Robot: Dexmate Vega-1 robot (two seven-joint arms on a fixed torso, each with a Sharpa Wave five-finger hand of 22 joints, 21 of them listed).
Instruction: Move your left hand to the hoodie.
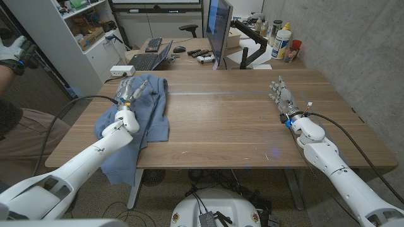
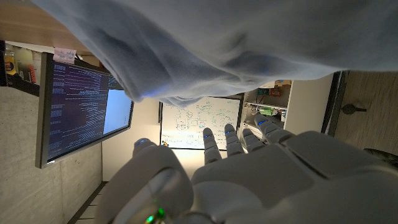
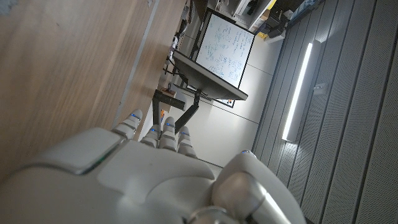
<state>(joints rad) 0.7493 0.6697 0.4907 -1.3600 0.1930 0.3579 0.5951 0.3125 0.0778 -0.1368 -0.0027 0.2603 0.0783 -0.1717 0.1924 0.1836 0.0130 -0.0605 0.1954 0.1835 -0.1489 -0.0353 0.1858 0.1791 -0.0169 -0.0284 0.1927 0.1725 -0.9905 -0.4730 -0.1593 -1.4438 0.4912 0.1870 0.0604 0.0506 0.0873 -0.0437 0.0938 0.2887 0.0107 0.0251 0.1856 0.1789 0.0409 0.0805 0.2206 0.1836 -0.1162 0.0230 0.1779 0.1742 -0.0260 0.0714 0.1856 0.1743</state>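
A blue-grey hoodie [image 1: 148, 107] lies crumpled on the table's left side, one part hanging over the front edge. My left hand [image 1: 128, 93] is over its far left part, fingers straight and apart, holding nothing. In the left wrist view the hoodie [image 2: 217, 43] fills the space just beyond my left hand [image 2: 249, 168], whose fingers reach out freely. My right hand [image 1: 282, 96] is held above the table's right side, fingers extended, nothing in it; the right wrist view shows my right hand [image 3: 155, 174] next to bare wood.
A monitor [image 1: 218, 28], laptop [image 1: 150, 58], mouse [image 1: 180, 49] and bottles [image 1: 281, 41] stand on the desk behind the wooden table [image 1: 233, 120]. A person's gloved hand [image 1: 14, 52] shows at the far left edge. A black cable [image 1: 76, 104] runs along my left arm.
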